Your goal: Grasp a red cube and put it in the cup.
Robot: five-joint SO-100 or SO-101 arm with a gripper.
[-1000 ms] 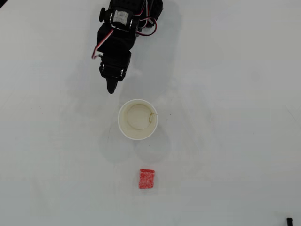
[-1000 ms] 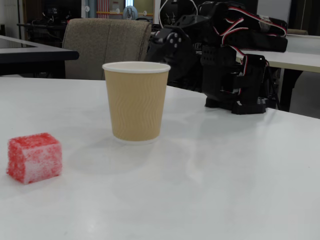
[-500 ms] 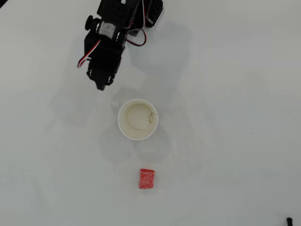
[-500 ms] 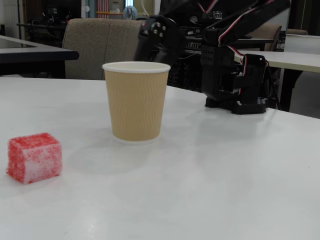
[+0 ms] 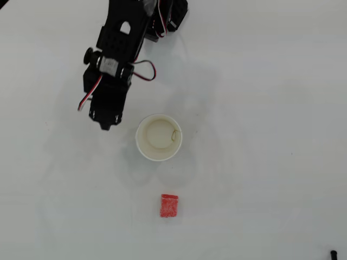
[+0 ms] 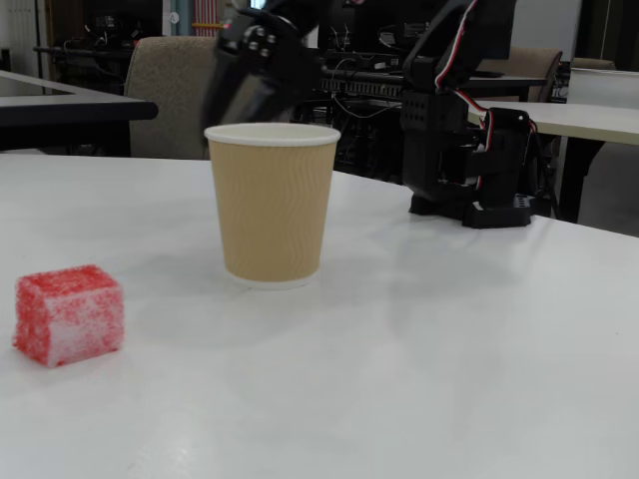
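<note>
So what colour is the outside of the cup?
Tan brown, with a wavy ribbed pattern and a white rim; the cup shows it best in the fixed view.

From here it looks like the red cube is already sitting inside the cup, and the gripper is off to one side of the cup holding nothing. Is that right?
Not quite. The red cube lies on the table, apart from the cup, whose inside is empty in the overhead view. The rest holds: the gripper is beside the cup with nothing in it.
</note>
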